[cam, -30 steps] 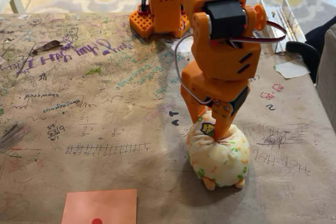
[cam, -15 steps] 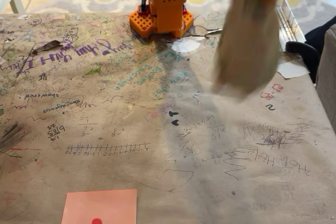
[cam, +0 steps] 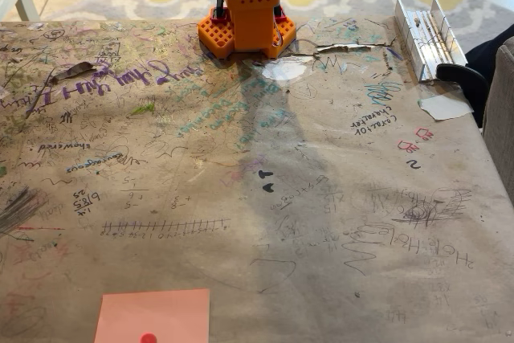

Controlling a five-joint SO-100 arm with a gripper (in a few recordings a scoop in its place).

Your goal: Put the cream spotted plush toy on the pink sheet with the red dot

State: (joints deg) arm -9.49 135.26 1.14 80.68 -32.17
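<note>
Your pink sheet with the red dot [cam: 152,316] lies bare on the desk [cam: 337,222]; placement remains outstanding. You cannot tell the pincer's state from this fixed view.

In the fixed view, the arm's base [cam: 245,18] stands at the far edge of the surface [cam: 321,222], a little left of that edge's middle. A metal bracket [cam: 422,38] lies toward the far right corner, well right of the base. Just before the bracket, by the right edge, lies a paper scrap [cam: 443,105] (flat on the surface). Another scrap [cam: 283,68] lies just before the base. The pink sheet with the red dot [cam: 152,316] lies at the near edge, left of its middle, the dot at the sheet's near side.
</note>
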